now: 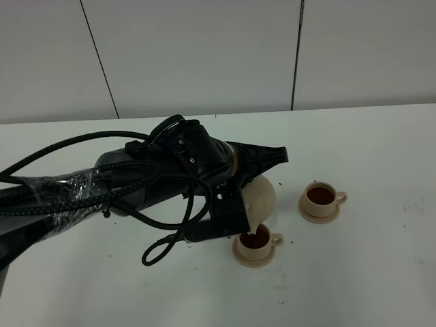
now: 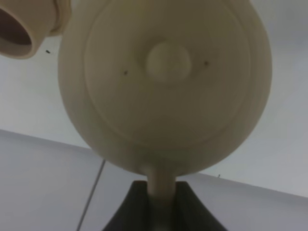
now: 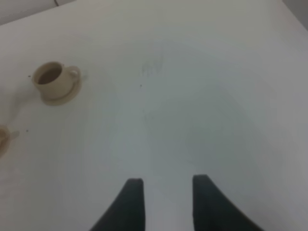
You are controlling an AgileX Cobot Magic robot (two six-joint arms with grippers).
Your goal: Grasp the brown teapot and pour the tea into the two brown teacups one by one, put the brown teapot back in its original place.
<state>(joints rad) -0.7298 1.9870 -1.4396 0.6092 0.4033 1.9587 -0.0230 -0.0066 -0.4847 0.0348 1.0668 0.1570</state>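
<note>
My left gripper is shut on the loop handle of the brown teapot; the wrist view looks straight at the lid and knob. In the high view the brown teapot is tipped with its spout over the near teacup, which holds dark tea. The far teacup on its saucer also holds tea. My left arm hides the teapot's original place. My right gripper hangs open over bare table, away from the far teacup.
The white table has small dark specks around the cups. A loop of black cable hangs from the left arm, down near the table. A grey panelled wall stands behind the table's far edge.
</note>
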